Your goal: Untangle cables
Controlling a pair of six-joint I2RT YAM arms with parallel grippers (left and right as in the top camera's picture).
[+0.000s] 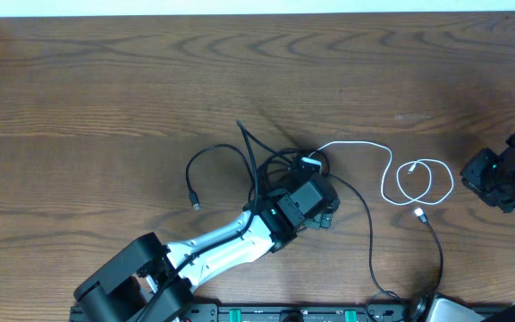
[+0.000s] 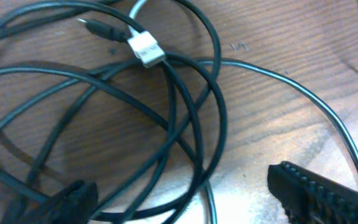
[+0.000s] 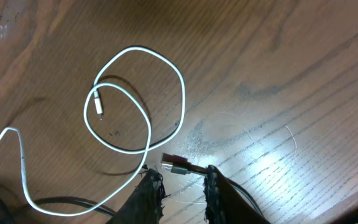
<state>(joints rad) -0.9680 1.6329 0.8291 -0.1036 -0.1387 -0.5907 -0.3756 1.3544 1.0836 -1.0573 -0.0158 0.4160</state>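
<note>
Fingers (image 2: 316, 190) of the left gripper (image 2: 180, 180) are standing wide apart. They are straddling several strands of the black cables (image 2: 222, 118) without clamping any, so nothing is being held. Just beyond them, the white plug (image 2: 145, 48) is lying across the crossing strands and touching them, beside a black plug tip.

Risk, as judged: at least 3 black strands are passing between the fingers. Closing here is likely to take more than 1 strand at once, and a pull would then be tightening the knot rather than loosening it. The white plug, sitting over the crossing, could snag and drag the white cable (image 3: 135, 48) into the tangle.

Pose: the left arm (image 1: 222, 241) is reaching diagonally from the near edge toward the centre of the table (image 1: 105, 72), with its wrist pitched down over the tangle. Farther right, the white cable is lying in 2 loose loops well clear of the tangle. At the far right, the right gripper (image 3: 180, 177) is hovering with fingers only narrowly parted, gripping nothing visible. A metal-tipped plug (image 3: 174, 165) is lying just ahead of its tips.
</note>
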